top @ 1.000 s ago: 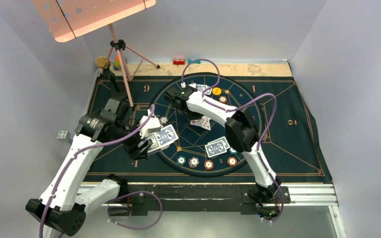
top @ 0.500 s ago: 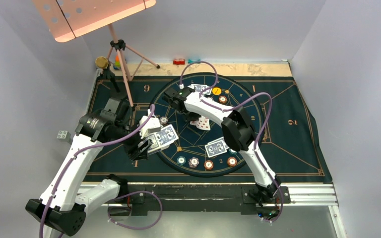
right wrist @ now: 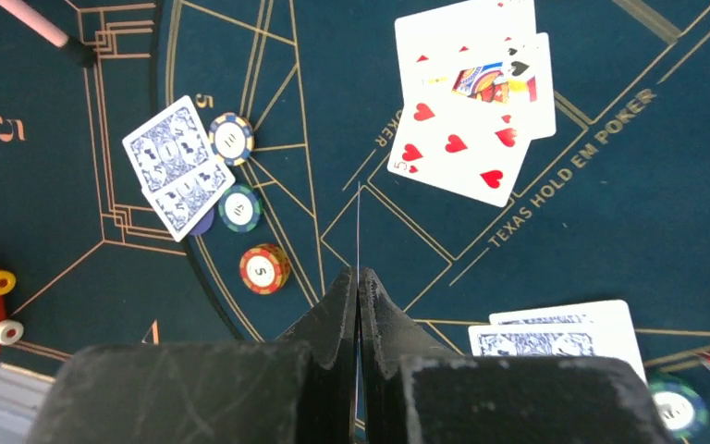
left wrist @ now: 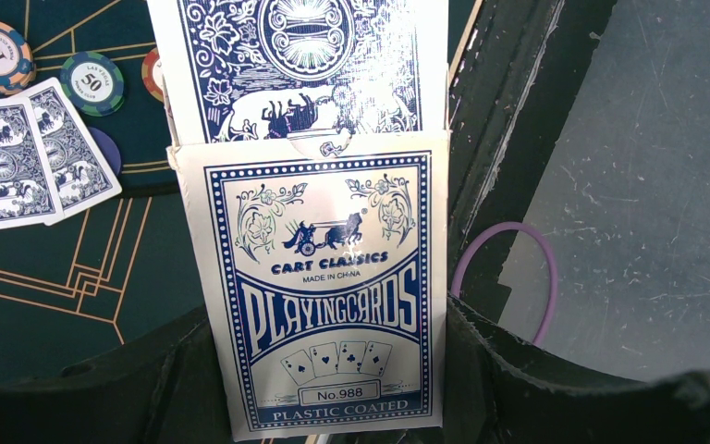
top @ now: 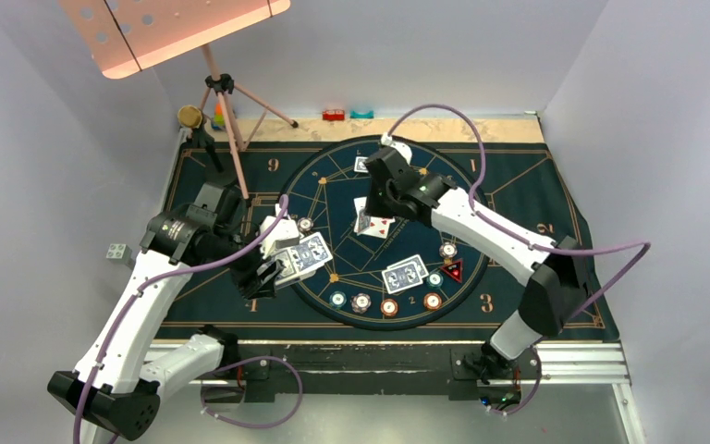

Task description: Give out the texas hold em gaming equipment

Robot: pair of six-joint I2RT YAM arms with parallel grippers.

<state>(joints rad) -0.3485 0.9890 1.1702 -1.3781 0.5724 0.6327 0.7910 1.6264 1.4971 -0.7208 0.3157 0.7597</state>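
My left gripper (top: 273,270) is shut on a blue-and-white playing card box (left wrist: 328,287). Blue-backed cards (left wrist: 305,65) stick out of its open end. My right gripper (top: 373,205) hovers over the middle of the mat. In the right wrist view it (right wrist: 359,277) is shut on a single card seen edge-on (right wrist: 359,222). Face-up cards (right wrist: 471,102) lie ahead of it, and they also show in the top view (top: 373,224). A face-down pair (top: 405,274) lies near the red triangular marker (top: 452,271). Poker chips (top: 361,302) line the circle's near edge. The yellow disc is hidden.
The dark blue mat (top: 536,185) covers the table. A pink music stand tripod (top: 226,120) stands at the back left. Small red (top: 333,115) and teal (top: 361,114) blocks sit at the back edge. Another face-down pair (right wrist: 177,166) with chips (right wrist: 264,268) lies at the left.
My right arm has swung from the circle's far left to the right, its gripper now over the face-up cards. The red marker and nearby chips are uncovered. The left arm has not moved.
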